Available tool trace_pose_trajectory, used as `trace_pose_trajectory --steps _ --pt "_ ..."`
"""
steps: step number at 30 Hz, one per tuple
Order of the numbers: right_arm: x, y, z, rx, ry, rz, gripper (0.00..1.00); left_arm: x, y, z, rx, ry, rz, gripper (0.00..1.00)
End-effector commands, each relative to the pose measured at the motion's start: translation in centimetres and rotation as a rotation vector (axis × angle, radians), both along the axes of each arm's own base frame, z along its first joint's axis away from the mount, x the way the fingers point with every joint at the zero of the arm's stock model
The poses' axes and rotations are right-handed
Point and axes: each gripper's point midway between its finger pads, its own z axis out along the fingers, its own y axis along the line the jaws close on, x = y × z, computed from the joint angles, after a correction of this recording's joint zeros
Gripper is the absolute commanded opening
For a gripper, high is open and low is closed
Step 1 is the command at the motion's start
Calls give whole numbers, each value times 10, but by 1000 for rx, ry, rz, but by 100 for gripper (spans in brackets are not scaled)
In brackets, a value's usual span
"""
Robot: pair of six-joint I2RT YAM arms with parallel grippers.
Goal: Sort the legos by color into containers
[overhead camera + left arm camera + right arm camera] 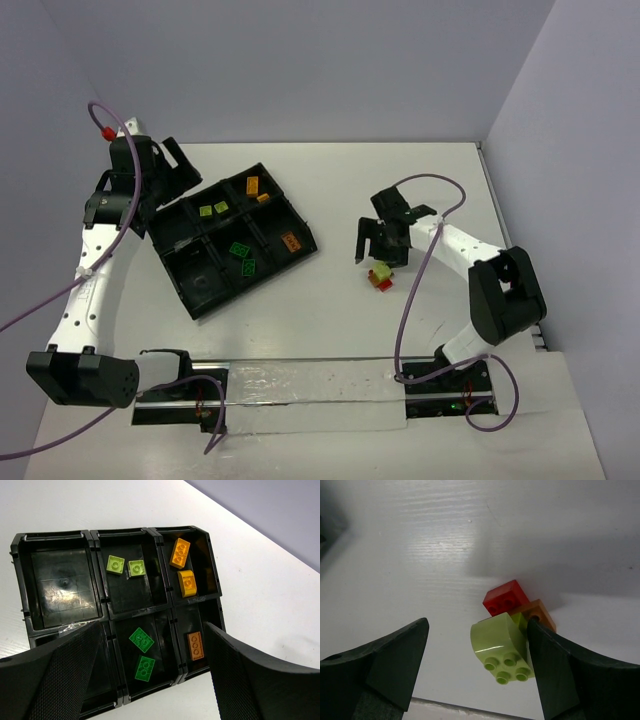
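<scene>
Currently: loose lego cluster (381,277) sits on the tabletop (330,330), right of the black tray (205,285) and apart from it.
Right jaws stand wide around the cluster, gripping nothing; its yellow-green brick (502,650) is close against one finger, stacked with a red brick (506,597) and an orange brick (538,613). Left jaws wide, empty, off the tray's far-left corner. Tray compartments hold two green legos (141,640), two yellow-green legos (115,564) and three orange legos (180,553).
</scene>
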Motion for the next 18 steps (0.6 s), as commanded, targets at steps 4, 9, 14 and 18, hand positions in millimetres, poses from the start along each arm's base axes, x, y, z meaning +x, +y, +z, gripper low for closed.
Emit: trace_pose_trajectory --steps 4,9,14,18 --pt "-5 -19 24 -138 -76 -41 84 3 -1 10 -10 -43 -12 90" --pt "-11 -24 30 -165 -75 -7 85 3 -3 8 -17 -41 -17 90" --pt "-14 -15 33 -136 -78 48 83 5 -6 5 -34 -35 -26 90" --pt "-16 -5 31 -118 -72 93 81 4 -6 5 -35 -34 -24 90"
